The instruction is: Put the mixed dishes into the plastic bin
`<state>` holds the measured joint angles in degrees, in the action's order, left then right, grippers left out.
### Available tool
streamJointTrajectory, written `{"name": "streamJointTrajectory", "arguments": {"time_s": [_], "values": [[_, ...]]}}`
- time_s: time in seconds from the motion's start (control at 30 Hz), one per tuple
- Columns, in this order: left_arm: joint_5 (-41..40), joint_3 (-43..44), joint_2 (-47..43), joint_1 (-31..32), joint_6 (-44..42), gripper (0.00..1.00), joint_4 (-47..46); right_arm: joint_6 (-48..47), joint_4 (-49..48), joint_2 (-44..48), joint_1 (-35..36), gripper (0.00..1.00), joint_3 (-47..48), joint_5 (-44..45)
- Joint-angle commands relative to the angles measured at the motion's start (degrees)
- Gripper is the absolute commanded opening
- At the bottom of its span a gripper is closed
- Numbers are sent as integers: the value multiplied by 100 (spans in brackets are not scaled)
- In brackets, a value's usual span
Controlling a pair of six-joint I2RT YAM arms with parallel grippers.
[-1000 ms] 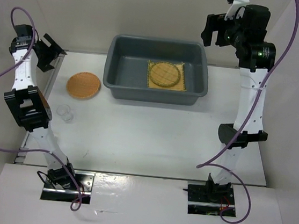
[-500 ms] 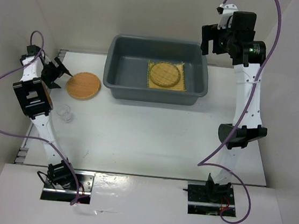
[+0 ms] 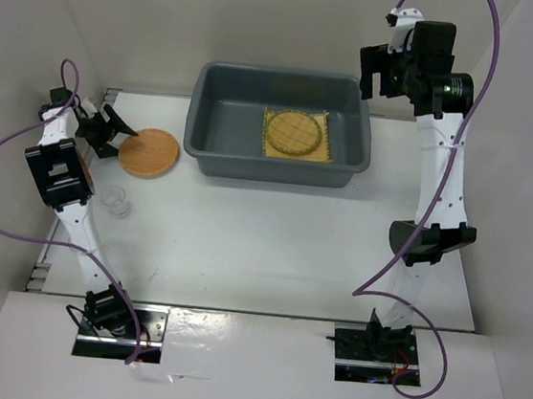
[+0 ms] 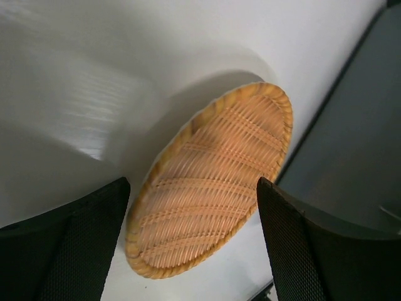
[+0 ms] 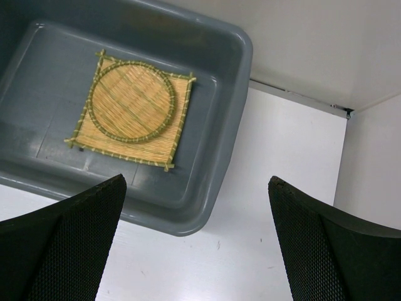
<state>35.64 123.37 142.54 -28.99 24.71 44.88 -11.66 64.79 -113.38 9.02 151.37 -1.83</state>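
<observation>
The left gripper [image 3: 117, 132] sits low over the table [image 3: 272, 239], its jaws spread wide with the loose woven disc [image 4: 213, 182] lying just ahead of them but not yet pinched. The disc lies flat just left of the grey bin [image 3: 270, 170], close to its wall. A flat, thin disc gives little to hold, so the grip would likely go best with the fingers [image 4: 69, 244] pinching the near edge, one above and one below, rather than closing across the widest part, which is too wide for the jaws. Once held, it needs lifting clear of the bin's rolled rim before being carried over; the wall is near enough to catch an edge. Inside the bin, a square mat [image 5: 180, 125] already lies with another disc [image 5: 131, 100] on top. A glass cup [image 3: 117, 202] stands on the table nearer the arm's base and is best left undisturbed for now. The right gripper [image 3: 382, 70] hangs high by the bin's far right corner, jaws apart and empty.
</observation>
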Motion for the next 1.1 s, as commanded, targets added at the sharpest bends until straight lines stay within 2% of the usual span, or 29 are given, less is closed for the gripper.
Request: {"name": "streamJointTrajectory", "arguments": {"time_s": [0.0,0.13,0.33,0.47,0.5,0.57,0.6,0.73,0.9,1.07], "values": [[390,-164,450,86,-370,90,2,-47,-20,53,56,98,86,95],[776,-164,634,209,-423,87,-75,-47,-20,0,56,98,86,147],[1436,-427,635,263,-186,72,-523,-100,-20,0,56,98,86,200],[1754,-577,512,263,182,34,-858,-100,-20,0,56,98,86,253],[1754,-577,416,315,262,18,-858,-100,-20,0,56,98,86,253],[1754,-516,293,315,455,3,-1113,-100,-20,53,56,98,33,253],[1571,-516,118,315,699,0,-1192,-100,-20,53,56,98,33,253],[1131,-516,-498,315,1439,0,-1823,-100,-20,106,56,98,33,200],[542,63,-999,254,1827,0,-1466,-100,-20,158,56,98,33,200],[-425,581,-1474,192,2380,0,-1290,-100,-20,159,56,98,155,95]]}}
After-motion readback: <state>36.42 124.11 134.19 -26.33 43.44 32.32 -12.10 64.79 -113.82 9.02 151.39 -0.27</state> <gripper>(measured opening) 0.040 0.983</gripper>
